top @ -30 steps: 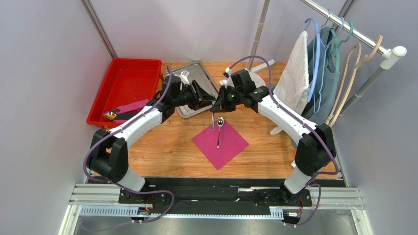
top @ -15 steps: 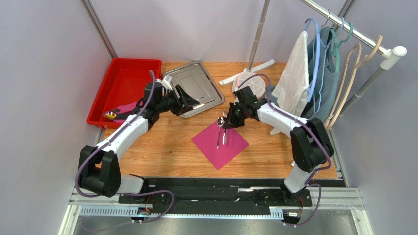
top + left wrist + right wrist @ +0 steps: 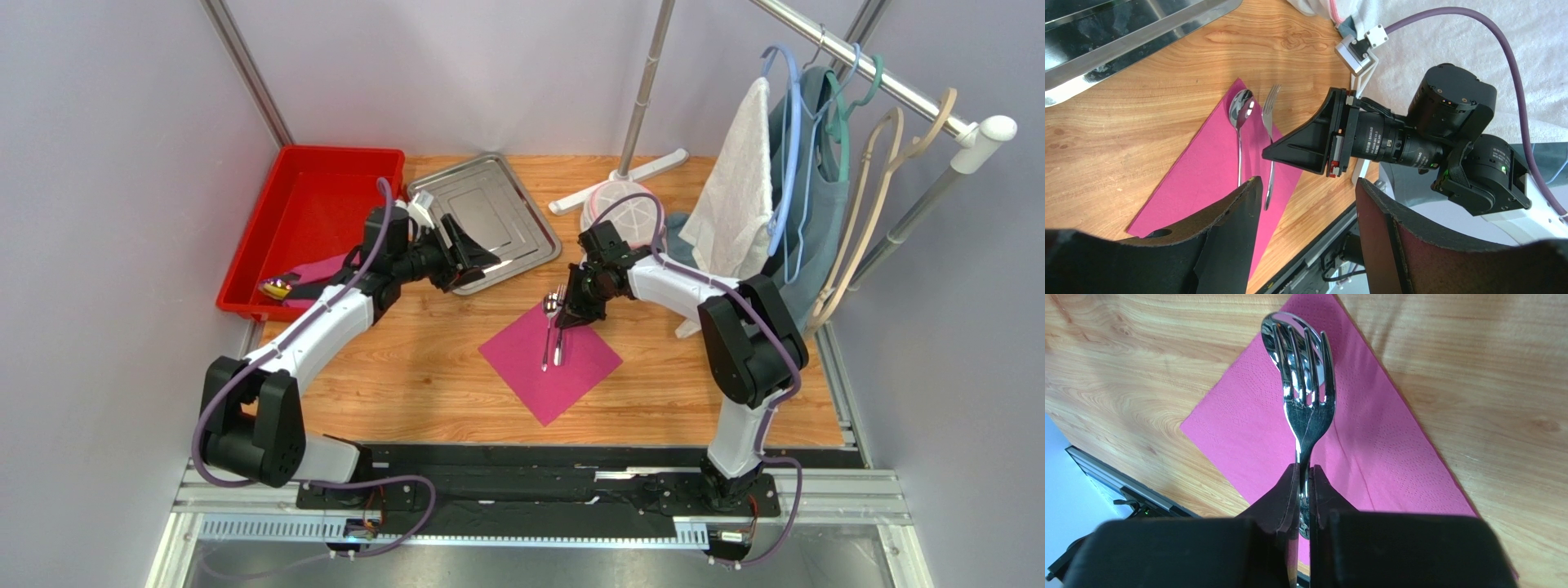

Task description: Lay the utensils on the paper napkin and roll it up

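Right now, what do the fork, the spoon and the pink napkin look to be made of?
Fork: polished metal, probably steel; it gleams and mirrors its surroundings. Spoon: the same mirror-bright metal, glare in its bowl. Napkin: thin matte magenta paper, judging by its fine embossed dimples and a soft crease.

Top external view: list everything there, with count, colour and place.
Square paper napkin: one, magenta, table centre.
Slim metal spoon: one, silver, lying on the napkin.
Slim metal fork: one, silver, beside the spoon, over the napkin.
Rectangular steel tray: one, silver, far centre-left.
Rectangular plastic bin: one, red, far left.
Cloth towel: one, white, hanging at the right-hand metal rail.
Clothes hangers: several, blue, green, beige, same rail.
Wooden table: one, light brown, centre.
Left fingers: two, black, open, near the tray.
Right fingers: two, black, shut on the fork.
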Available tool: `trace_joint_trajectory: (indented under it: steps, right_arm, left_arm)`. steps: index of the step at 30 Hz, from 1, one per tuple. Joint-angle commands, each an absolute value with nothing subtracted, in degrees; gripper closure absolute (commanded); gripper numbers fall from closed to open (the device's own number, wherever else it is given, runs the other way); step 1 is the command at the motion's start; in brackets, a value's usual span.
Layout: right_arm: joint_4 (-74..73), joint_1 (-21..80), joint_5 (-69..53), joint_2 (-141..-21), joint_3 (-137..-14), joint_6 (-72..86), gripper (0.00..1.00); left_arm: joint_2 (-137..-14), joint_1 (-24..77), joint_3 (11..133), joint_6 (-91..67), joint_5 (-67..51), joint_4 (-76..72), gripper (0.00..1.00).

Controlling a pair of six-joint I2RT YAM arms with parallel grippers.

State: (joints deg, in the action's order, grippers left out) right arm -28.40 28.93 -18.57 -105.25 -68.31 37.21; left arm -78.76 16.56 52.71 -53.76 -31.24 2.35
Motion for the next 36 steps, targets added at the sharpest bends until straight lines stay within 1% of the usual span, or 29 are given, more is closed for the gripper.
trace_joint_trajectory:
  steps: [1, 11, 16, 22, 27, 30, 33, 35, 36]
  right_arm:
    - [-26.63, 29.44, -18.90, -106.52, -71.19, 38.76, 0.93]
    - [-27.07, 30.41, -18.72, -108.46, -72.25, 39.20, 0.92]
    - [-27.68, 30.58, -18.11, -109.34, -72.77, 39.46, 0.86]
    - [-28.30, 30.67, -18.02, -109.86, -73.04, 40.08, 0.81]
    - [-29.26, 30.67, -18.19, -109.16, -73.30, 40.25, 0.80]
    - [-30.14, 30.59, -19.33, -107.58, -74.09, 39.90, 0.79]
    - [-31.20, 30.50, -20.56, -104.60, -75.14, 37.98, 0.78]
    - [-31.72, 30.06, -20.74, -101.53, -75.06, 35.95, 0.77]
    - [-31.73, 29.80, -20.83, -100.30, -74.71, 35.51, 0.77]
  left_arm:
    - [-78.92, 16.70, 52.91, -53.00, -32.17, 0.53, 0.34]
    - [-78.93, 16.61, 52.38, -53.52, -31.99, 0.26, 0.34]
    - [-79.10, 16.61, 52.30, -53.61, -32.08, 0.35, 0.34]
    - [-79.36, 16.61, 52.21, -53.53, -32.26, 0.35, 0.33]
    - [-79.19, 16.44, 52.38, -53.17, -32.52, 0.35, 0.32]
    - [-78.67, 16.26, 53.26, -51.60, -33.74, 1.49, 0.29]
    - [-77.35, 15.82, 55.45, -45.90, -36.20, 5.79, 0.26]
    - [-75.77, 15.82, 57.21, -36.69, -38.13, 9.82, 0.26]
    - [-73.76, 15.82, 57.48, -28.38, -39.01, 10.89, 0.26]
